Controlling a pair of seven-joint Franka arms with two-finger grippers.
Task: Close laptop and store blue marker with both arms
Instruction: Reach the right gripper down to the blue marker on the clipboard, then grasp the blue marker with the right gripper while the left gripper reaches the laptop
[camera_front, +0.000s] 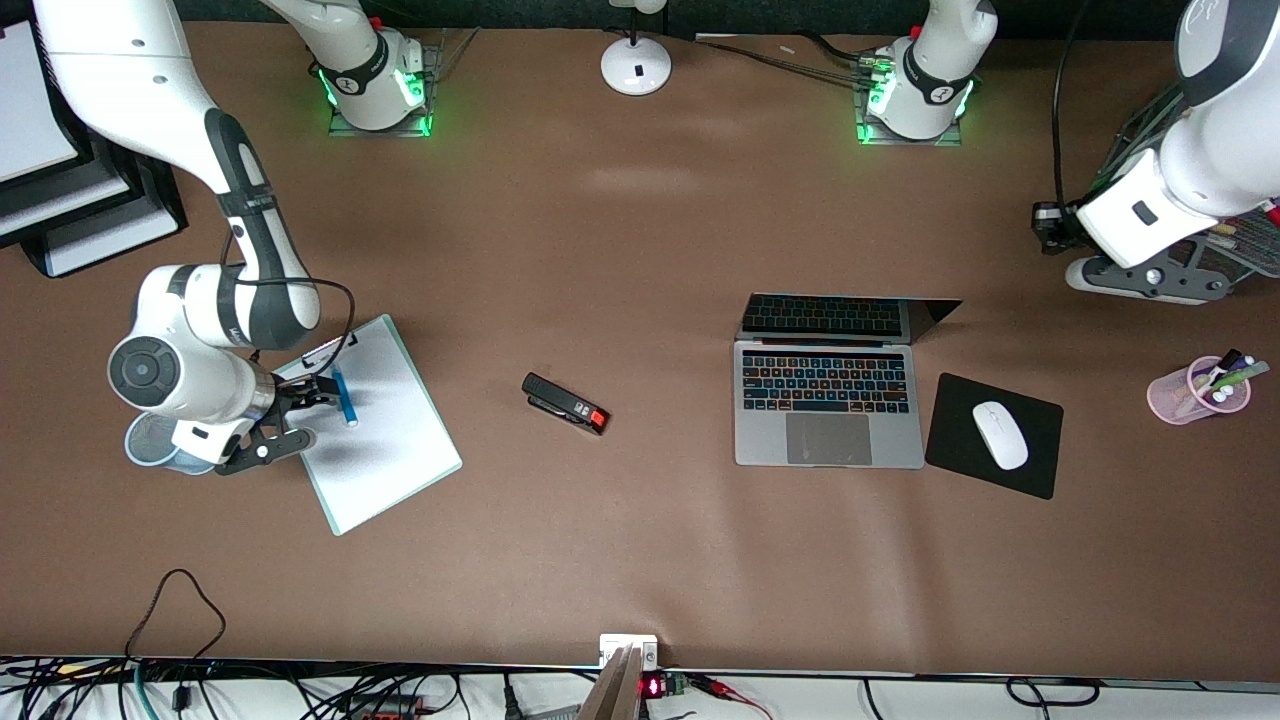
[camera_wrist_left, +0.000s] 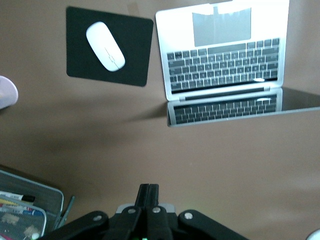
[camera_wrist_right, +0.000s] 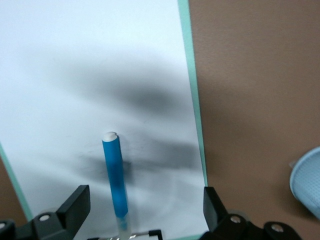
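Bare table around laptop (camera_front: 828, 408), mouse pad (camera_front: 994, 435) just beside it

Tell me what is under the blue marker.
The blue marker lies on the white sheet of the clipboard, between the open fingers of the right gripper. The table beneath the sheet is covered.

white arms (camera_front: 170, 90) with grey-black joints, black claws, green-lit bases.

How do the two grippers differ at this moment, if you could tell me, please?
The right gripper is open, straddling the blue marker on the clipboard; the left gripper is shut, holds nothing, and is moving at its end of the table, away from the open laptop. Both are black and two-fingered.
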